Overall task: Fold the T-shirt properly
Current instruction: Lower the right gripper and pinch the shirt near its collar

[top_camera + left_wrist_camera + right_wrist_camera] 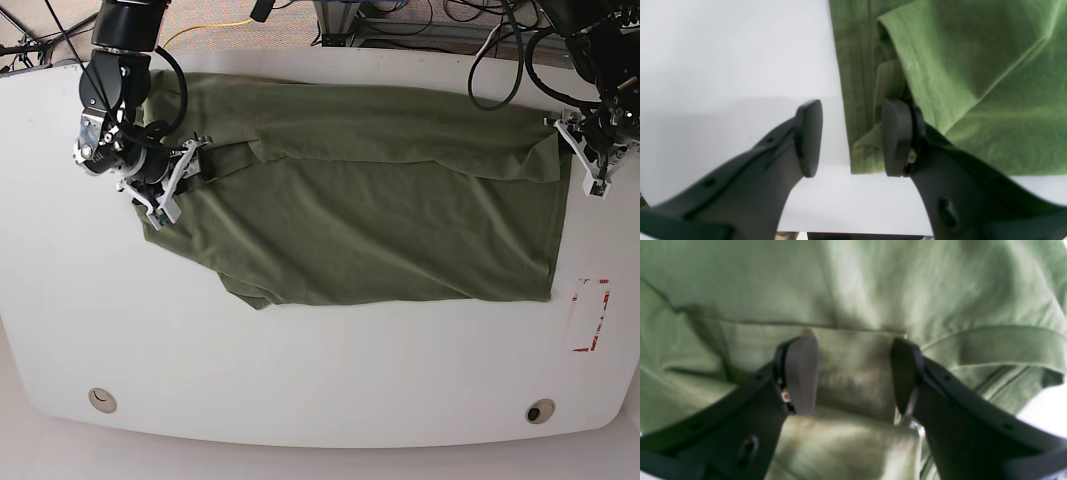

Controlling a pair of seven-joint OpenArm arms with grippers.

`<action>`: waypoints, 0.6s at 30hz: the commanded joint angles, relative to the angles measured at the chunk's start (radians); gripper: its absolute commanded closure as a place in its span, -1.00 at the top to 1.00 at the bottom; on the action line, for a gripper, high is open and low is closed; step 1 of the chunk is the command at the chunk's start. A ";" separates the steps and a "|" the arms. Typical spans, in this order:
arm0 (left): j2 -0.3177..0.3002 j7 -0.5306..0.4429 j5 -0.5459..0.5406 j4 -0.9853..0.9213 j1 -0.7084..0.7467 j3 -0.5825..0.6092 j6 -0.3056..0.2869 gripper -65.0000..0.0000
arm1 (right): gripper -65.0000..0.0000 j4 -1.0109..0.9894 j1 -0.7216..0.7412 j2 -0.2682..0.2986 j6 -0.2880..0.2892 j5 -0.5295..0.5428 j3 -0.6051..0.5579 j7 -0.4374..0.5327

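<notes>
Left claw (851, 138) partly open at the hem corner of the green T-shirt (370, 210), one finger (897, 136) over the cloth edge, the other over bare white tabletop (300, 380), gripping nothing. Right claw (853, 373) open too, above the folded shirt with a flat bit of cloth showing between its fingers, not pinched. Only from the base view: whole shirt spread wide across the tabletop, top part folded over, plus a red-and-white marker (588, 314) near its corner.

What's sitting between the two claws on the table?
Only the T-shirt stretches between the left claw and right claw, seen in the base view.
</notes>
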 commanded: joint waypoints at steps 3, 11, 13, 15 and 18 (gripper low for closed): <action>-0.019 -0.013 -0.006 0.016 -0.007 -0.005 -0.001 -0.21 | -0.19 0.002 0.013 0.010 0.002 0.004 0.001 0.016; -0.019 -0.013 -0.006 0.019 -0.007 -0.002 -0.001 -0.21 | -1.00 0.010 0.010 0.002 0.002 0.004 -0.001 0.033; -0.019 -0.013 -0.006 0.018 -0.006 -0.002 -0.001 -0.21 | -0.99 0.027 0.009 0.004 0.002 0.004 0.003 0.030; -0.019 -0.013 -0.006 0.016 -0.006 -0.003 -0.001 -0.21 | -0.97 0.062 0.004 0.005 0.002 0.004 0.003 0.028; -0.019 -0.013 -0.006 0.016 -0.006 -0.003 -0.001 -0.21 | -0.96 0.091 -0.010 0.008 0.002 0.004 0.003 0.007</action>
